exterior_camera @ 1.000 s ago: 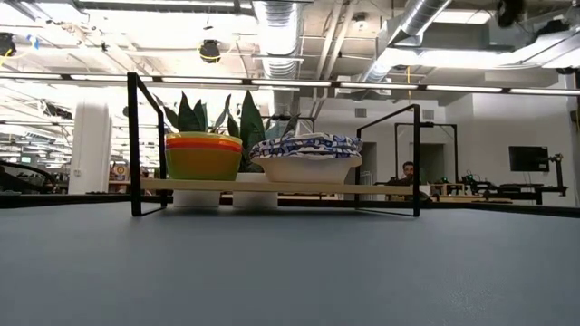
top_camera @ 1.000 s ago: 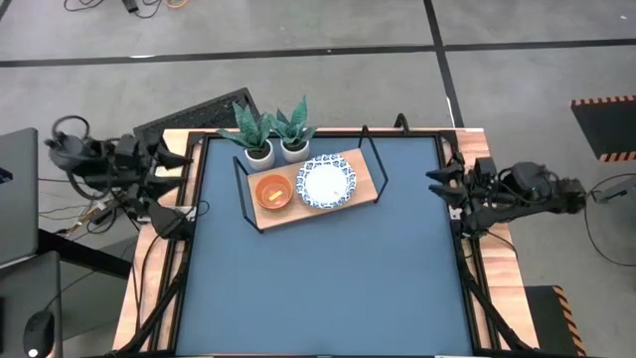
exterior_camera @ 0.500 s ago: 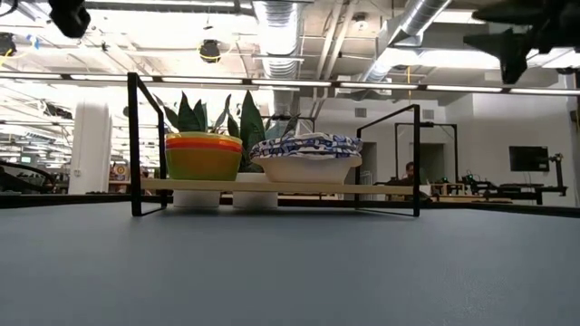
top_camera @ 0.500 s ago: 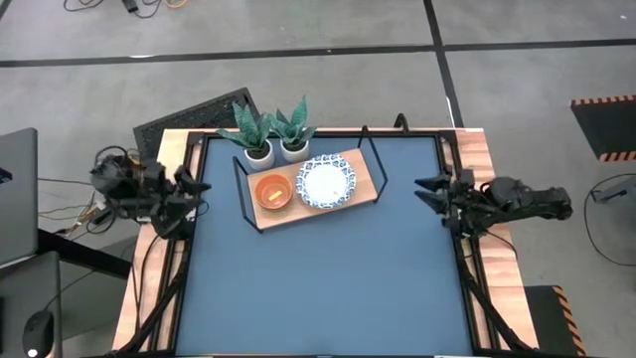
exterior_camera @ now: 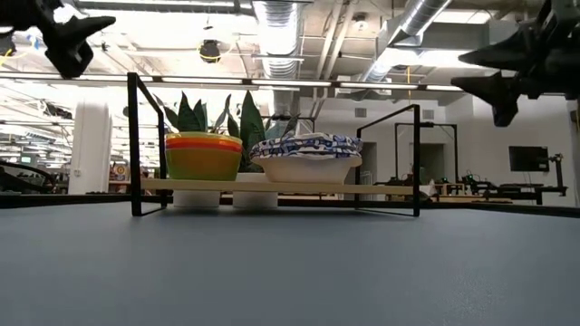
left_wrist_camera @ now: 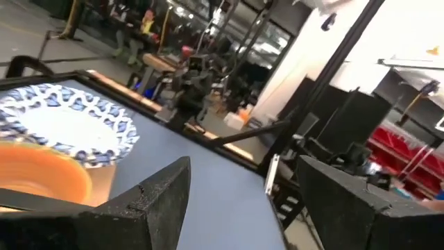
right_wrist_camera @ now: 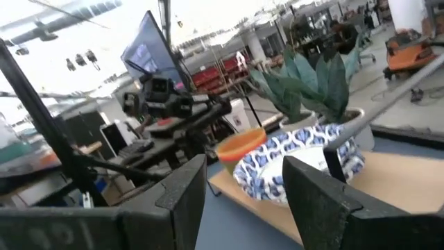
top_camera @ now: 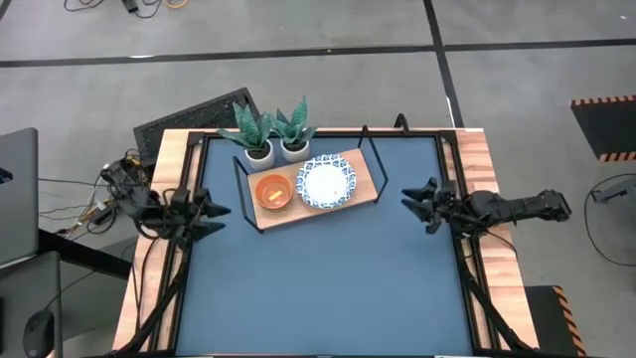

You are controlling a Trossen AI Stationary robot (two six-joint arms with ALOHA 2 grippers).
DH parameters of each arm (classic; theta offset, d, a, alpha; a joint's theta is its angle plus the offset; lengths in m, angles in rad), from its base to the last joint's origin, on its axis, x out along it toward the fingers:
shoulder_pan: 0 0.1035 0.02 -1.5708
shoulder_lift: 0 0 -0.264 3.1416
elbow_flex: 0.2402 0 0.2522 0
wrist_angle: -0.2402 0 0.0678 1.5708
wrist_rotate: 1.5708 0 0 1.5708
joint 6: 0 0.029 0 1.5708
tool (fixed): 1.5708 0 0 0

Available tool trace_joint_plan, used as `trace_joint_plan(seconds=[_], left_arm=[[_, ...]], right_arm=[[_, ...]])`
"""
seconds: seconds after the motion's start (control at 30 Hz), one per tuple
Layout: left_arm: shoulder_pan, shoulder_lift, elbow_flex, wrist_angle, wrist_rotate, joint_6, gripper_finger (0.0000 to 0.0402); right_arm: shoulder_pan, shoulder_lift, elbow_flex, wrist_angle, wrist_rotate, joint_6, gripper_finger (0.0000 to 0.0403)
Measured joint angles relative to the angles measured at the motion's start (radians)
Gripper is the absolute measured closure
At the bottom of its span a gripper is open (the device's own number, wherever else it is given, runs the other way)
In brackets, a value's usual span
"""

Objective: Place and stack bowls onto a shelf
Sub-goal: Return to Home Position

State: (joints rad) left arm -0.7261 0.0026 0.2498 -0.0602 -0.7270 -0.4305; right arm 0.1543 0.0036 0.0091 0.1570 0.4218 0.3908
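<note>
The shelf [top_camera: 366, 177] is a light wooden board in a black wire frame at the table's far middle. On it sits a stack of plain coloured bowls [top_camera: 273, 191] [exterior_camera: 203, 155], green lowest and red on top. Beside it is a stack of white bowls with blue patterned rims [top_camera: 325, 183] [exterior_camera: 304, 158]. My left gripper [top_camera: 217, 209] [exterior_camera: 77, 41] [left_wrist_camera: 243, 201] is open and hovers to the left of the shelf. My right gripper [top_camera: 409, 200] [exterior_camera: 489, 83] [right_wrist_camera: 243, 201] is open and hovers to the right of the shelf. Both are above the table and point toward the shelf.
Two small white plant pots [top_camera: 275, 149] with green leaves stand behind the shelf's far-left part. The blue tabletop [top_camera: 328, 288] stretches bare from the shelf to the near edge. Black frame rails [top_camera: 467, 268] run along both table sides. A laptop [top_camera: 15, 199] sits off the left edge.
Both arms have swung in from the table's side edges over the blue top. The left gripper has moved right and a little nearer, the right gripper left, each toward the shelf. In the low view both have come into sight at the top corners. The bowls have stayed put.
</note>
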Motion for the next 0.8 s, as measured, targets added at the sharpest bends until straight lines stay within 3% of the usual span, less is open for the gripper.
trace_joint_plan(seconds=[0.17,0.3,0.57,0.8], left_arm=[[0.0,0.002,-0.135,0.145,0.021,-0.001,0.0154],[0.0,0.003,-0.24,0.246,0.039,-0.042,0.0154],[0.0,0.01,-0.239,0.206,0.028,-0.04,0.0154],[0.0,0.011,-0.24,0.147,0.012,-0.199,0.0154]], right_arm=[[0.0,0.003,0.0,-0.034,0.024,0.015,0.0188],[0.0,0.001,-0.001,-0.047,0.026,-0.076,0.0188],[0.0,0.005,-0.001,-0.074,0.025,-0.094,0.0188],[0.0,0.005,-0.002,-0.076,0.025,-0.128,0.0188]])
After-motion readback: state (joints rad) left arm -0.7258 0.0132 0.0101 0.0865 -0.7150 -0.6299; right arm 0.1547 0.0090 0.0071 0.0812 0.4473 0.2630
